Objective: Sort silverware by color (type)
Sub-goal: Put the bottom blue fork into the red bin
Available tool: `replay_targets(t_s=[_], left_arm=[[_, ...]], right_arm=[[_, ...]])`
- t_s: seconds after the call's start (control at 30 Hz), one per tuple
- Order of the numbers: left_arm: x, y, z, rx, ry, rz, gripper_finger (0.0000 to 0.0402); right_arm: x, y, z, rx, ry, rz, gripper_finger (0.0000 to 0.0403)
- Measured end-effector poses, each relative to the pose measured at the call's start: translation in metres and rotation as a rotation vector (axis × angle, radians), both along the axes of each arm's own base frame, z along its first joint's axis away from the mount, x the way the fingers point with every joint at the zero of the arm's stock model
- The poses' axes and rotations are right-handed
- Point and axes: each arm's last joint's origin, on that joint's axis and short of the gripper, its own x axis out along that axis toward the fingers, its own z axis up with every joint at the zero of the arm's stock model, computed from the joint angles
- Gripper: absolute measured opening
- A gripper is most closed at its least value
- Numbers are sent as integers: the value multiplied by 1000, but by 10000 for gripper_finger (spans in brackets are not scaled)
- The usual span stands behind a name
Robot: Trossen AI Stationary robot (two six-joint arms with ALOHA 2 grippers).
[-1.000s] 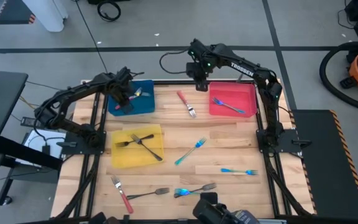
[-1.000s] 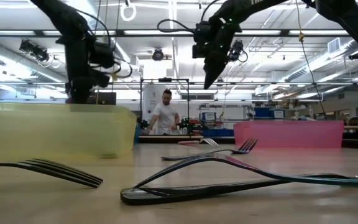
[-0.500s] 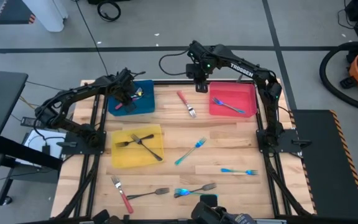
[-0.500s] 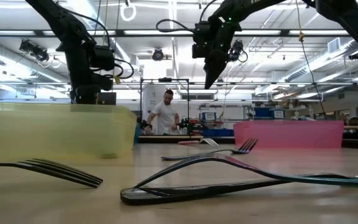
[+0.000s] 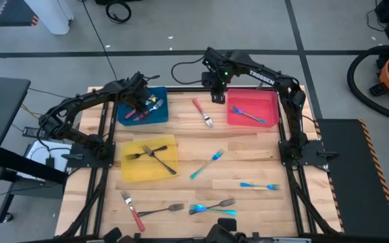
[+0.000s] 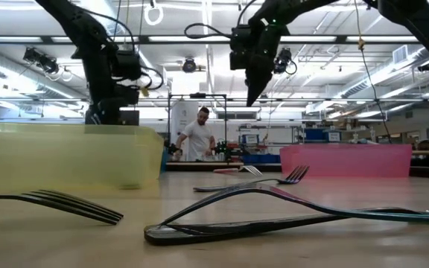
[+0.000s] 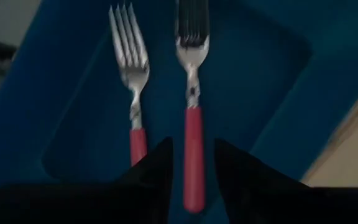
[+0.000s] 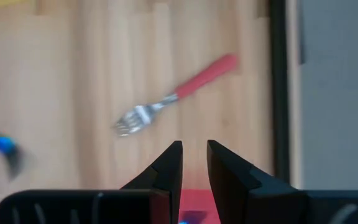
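the forks are slim, light and stiff, and lie flat, so a pinch across the narrow handle looks the surest hold; the smooth handles may slip. two red forks (image 7: 193,124) lie side by side in the blue tray (image 5: 157,115), upper left of the high view, with the left gripper (image 5: 138,102) over them, fingers parted and nothing clamped. one more red fork (image 5: 202,112) lies on the counter (image 5: 248,155) between blue tray and red tray (image 5: 235,118), just below the right gripper (image 5: 216,94), whose fingers stand a little apart and empty. a blue fork (image 5: 248,113) lies in the red tray, two black forks (image 5: 150,154) cross in the yellow tray (image 5: 130,172). blue forks at mid frame and lower right lie clear; at the bottom, a red, two black and one blue bunch close, likely awkward to separate.
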Motion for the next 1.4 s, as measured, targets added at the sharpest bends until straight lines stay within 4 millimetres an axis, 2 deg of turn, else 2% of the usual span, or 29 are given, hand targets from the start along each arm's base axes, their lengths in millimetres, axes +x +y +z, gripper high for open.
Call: replay_targets(t_s=[0.27, 0.43, 0.7, 0.97, 1.17, 1.4], left_arm=[[32, -17, 23, 46, -44, -138, 116], [49, -39, 26, 41, -47, -238, 116], [66, -80, 23, -18, -5, -359, 116], [81, -127, 23, -38, -4, -496, 116], [85, -167, 22, -74, 12, -568, 116], [87, -215, 22, -105, -17, -635, 116]], right_arm=[[8, 35, -3, 167, 60, 20, 82], [19, 69, -3, 217, 96, 98, 82], [34, 133, -4, 270, 192, 139, 82], [42, 210, -4, 296, 273, 173, 82], [40, 265, -5, 241, 311, 164, 82], [35, 315, -5, 227, 301, 86, 82]])
